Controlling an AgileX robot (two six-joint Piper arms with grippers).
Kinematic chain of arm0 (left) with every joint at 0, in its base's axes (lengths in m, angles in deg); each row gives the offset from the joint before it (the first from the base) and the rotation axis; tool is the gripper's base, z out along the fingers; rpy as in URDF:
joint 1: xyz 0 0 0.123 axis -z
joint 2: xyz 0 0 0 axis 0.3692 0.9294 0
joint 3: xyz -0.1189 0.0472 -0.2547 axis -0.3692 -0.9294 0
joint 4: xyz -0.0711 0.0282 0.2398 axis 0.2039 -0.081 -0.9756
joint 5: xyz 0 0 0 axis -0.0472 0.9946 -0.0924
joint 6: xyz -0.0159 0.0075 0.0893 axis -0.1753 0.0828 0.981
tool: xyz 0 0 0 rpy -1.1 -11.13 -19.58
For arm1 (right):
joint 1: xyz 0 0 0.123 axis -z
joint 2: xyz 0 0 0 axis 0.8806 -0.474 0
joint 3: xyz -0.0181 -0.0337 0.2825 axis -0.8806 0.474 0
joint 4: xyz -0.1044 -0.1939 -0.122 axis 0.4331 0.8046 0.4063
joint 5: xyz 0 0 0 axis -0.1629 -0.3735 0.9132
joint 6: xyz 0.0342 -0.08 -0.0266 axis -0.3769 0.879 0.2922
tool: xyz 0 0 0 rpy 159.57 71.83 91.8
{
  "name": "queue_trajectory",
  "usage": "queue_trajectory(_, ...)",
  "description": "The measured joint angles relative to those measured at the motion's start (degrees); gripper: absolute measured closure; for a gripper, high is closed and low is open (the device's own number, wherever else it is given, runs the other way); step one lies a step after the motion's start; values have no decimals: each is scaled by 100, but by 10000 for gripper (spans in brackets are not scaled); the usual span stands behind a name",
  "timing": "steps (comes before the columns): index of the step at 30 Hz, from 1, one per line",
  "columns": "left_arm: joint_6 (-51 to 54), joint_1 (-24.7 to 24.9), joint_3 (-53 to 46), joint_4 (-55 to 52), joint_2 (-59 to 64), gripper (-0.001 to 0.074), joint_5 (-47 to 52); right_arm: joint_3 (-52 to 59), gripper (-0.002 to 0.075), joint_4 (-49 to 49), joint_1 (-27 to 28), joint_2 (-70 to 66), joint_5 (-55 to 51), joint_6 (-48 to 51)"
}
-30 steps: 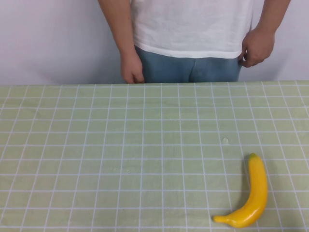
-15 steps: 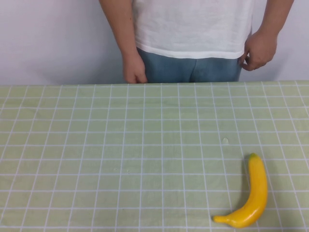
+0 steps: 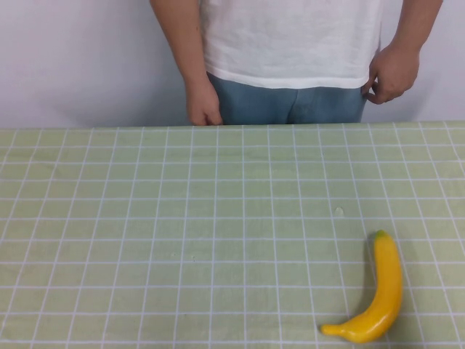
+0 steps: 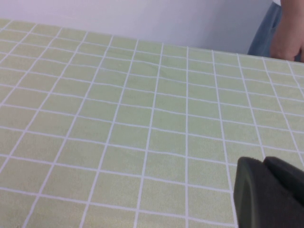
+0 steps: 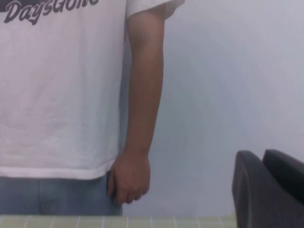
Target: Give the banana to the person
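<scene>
The yellow banana (image 3: 379, 294) with a greenish tip lies on the green checked tablecloth (image 3: 182, 233) at the near right, untouched. The person (image 3: 290, 43) in a white T-shirt and blue jeans stands behind the table's far edge, both hands hanging at the hips. The person also shows in the right wrist view (image 5: 57, 95). Neither gripper shows in the high view. My left gripper (image 4: 263, 161) hangs over bare cloth, its jaws together and empty. My right gripper (image 5: 262, 154) faces the person, its jaws together and empty. The banana is in neither wrist view.
A plain pale wall (image 3: 80, 65) stands behind the person. The person's jeans and one hand (image 4: 287, 33) show at the far edge in the left wrist view. A small mark (image 3: 338, 211) sits on the cloth beyond the banana.
The person's hands have shifted slightly at the hips. The banana has not moved.
</scene>
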Motion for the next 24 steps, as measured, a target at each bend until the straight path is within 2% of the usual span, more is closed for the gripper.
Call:
queue_trajectory(3,0,0,0,0,0,739,0,0,733,-27,0,-14,867,-77)
queue_trajectory(6,0,0,0,0,0,739,0,-62,733,-179,0,-28,2213,-228)
queue_trajectory(8,0,0,0,0,0,739,0,-339,733,-409,0,-28,2498,-299)
queue_trajectory(10,0,0,0,0,0,739,0,-811,733,-495,0,-32,1863,-299)
queue_trajectory(14,0,0,0,0,0,739,0,-2168,733,-495,0,-324,-407,-302)
queue_trajectory(17,0,0,0,0,0,739,0,-3159,733,-531,0,-936,-1888,-313)
queue_trajectory(21,0,0,0,0,0,739,0,-4171,733,-1052,0,-2029,-4186,-393)
queue_trajectory(24,0,0,0,0,0,739,0,-4507,733,-981,0,-2890,-4998,-344)
